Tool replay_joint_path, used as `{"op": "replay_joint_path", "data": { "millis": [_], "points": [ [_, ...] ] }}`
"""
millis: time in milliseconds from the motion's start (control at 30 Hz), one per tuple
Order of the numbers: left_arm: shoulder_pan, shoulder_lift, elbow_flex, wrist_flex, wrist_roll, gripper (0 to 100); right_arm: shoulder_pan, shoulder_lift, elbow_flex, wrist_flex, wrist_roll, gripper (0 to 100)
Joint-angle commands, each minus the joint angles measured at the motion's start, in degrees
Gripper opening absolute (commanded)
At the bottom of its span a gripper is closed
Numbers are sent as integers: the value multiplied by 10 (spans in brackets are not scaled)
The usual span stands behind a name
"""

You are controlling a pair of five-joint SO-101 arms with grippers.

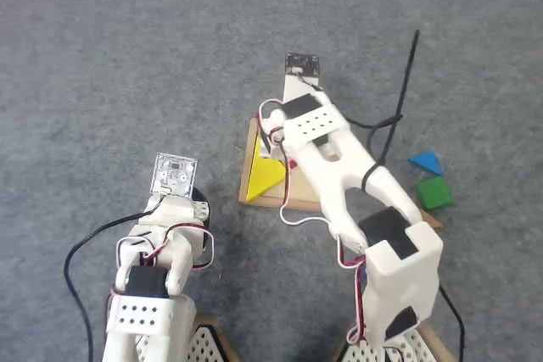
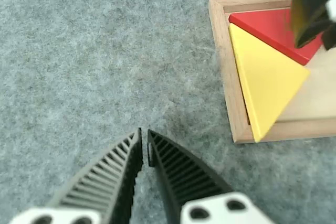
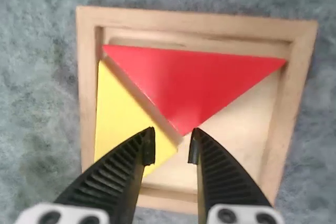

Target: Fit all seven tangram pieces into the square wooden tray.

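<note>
We have the red triangle [image 3: 194, 85] and yellow triangle [image 3: 118, 119] in the square wooden tray [image 3: 86, 87], blue triangle [image 1: 426, 162] and green square [image 1: 434, 192] outside; right tool [image 3: 171, 140] narrowly apart, left tool [image 2: 144, 136] closed.

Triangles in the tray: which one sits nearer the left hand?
The yellow triangle: it lies along the tray wall facing the left hand, while the red triangle sits farther off along the adjoining wall.

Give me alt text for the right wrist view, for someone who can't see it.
The open right gripper hangs over the tray, tips either side of one corner of the red triangle. It and a yellow triangle lie edge to edge in the tray, on grey carpet.
</note>
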Motion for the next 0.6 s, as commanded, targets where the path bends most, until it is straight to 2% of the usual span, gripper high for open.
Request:
{"op": "replay_joint_path", "data": {
  "millis": [0, 200, 567],
  "points": [
    [-3, -8, -5, 4, 4, 15, -26, -59, -29, 46, 36, 115],
    [-3, -8, -5, 4, 4, 15, -91, -44, 22, 11, 64, 118],
    [-3, -8, -5, 4, 4, 15, -39, 63, -47, 0, 90, 119]
  ]
}}
